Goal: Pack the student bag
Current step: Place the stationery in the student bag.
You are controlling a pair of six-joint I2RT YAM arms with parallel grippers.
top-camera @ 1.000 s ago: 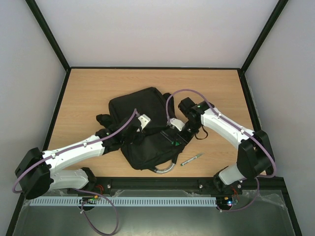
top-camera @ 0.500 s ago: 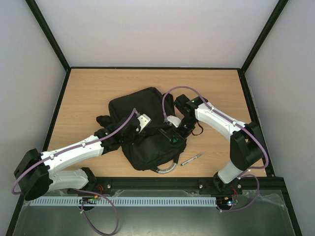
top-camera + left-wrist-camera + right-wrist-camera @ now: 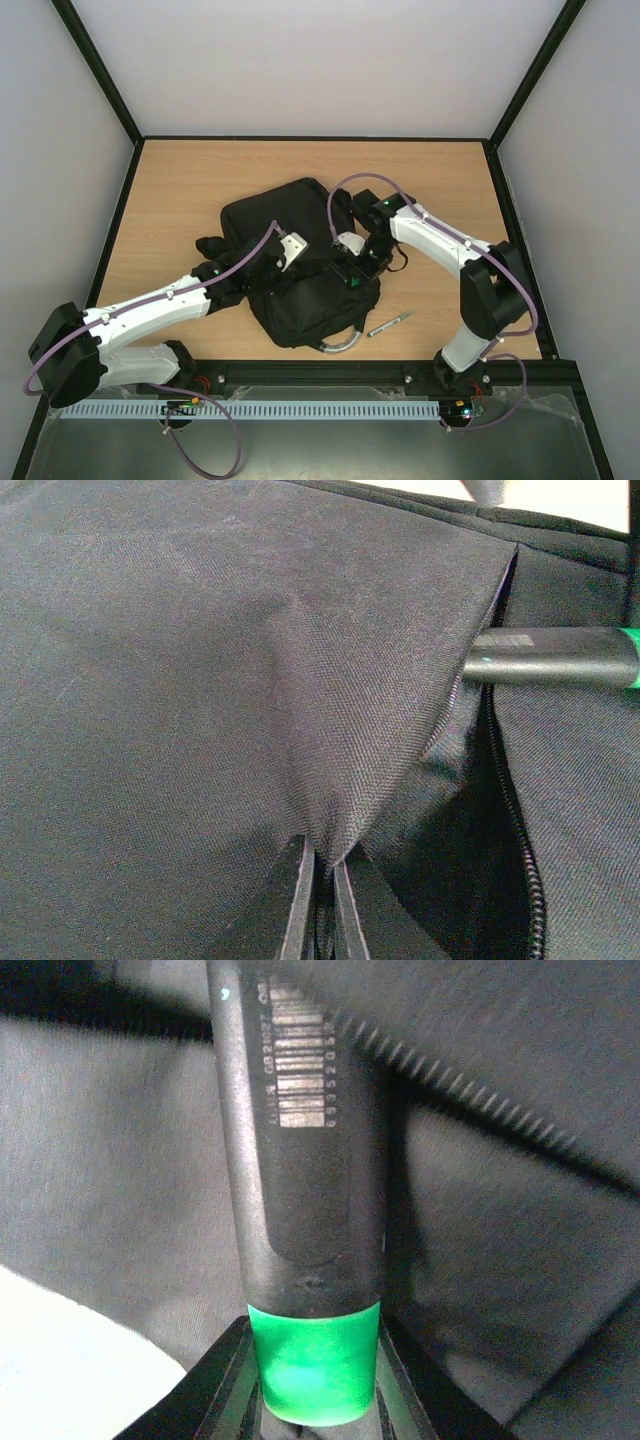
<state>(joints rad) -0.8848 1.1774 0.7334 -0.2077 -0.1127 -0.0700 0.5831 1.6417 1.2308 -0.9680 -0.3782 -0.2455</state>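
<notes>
One view, the right wrist's, shows a barcode (image 3: 301,1058) on the marker (image 3: 305,1230).

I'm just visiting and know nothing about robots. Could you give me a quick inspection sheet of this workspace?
Surface: wooden table.
Job's things: student bag, zip open; black marker with a green end, its tip entering the opening.
Clutter: pen lying beside the grey handle, not touching.
End effectors: left end effector shut on bag fabric; right end effector shut on marker.
Cables: purple cables arch over the bag.
Surroundings: white walls, black frame.
</notes>
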